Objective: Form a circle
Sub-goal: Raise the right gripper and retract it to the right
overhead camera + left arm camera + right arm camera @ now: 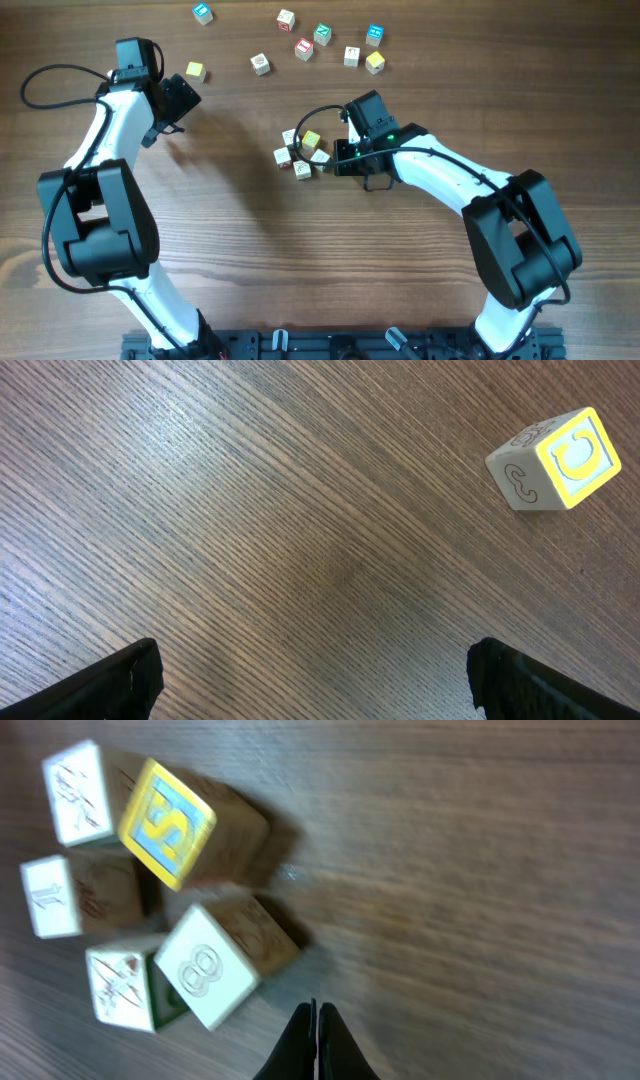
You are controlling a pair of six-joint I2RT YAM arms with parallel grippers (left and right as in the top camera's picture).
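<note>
- Your right gripper had its fingers pressed flat together, gripping nothing. The tips were just beside the "8" cube on the circle's near edge.
- The circle sat mid-table, touching or nearly touching that gripper on the side toward your left arm. It was five cubes bunched tight, w/ the yellow cube on the far side.
- My read: the step in hand was nudging w/ closed tips to round the ring off.
- The "8" cube sat skewed vs. its neighbours, so it was prob. the one to square up.
- To do it well, you needed to push low and slow through the middle of a face, so the cube slid and didn't spin.
- Short taps were safest, w/ a check of the overhead view after each. A long shove risked knocking the neighbours out of place.
- I couldn't tell whether the ring's middle had a gap (the wrist view was blurred).
- Your left gripper was wide open and empty over bare table. It was near the lone cube and well apart from the circle.
- Containers: none in view. Every cube lay straight on the table, the loose cubes scattered along the far side.
</note>
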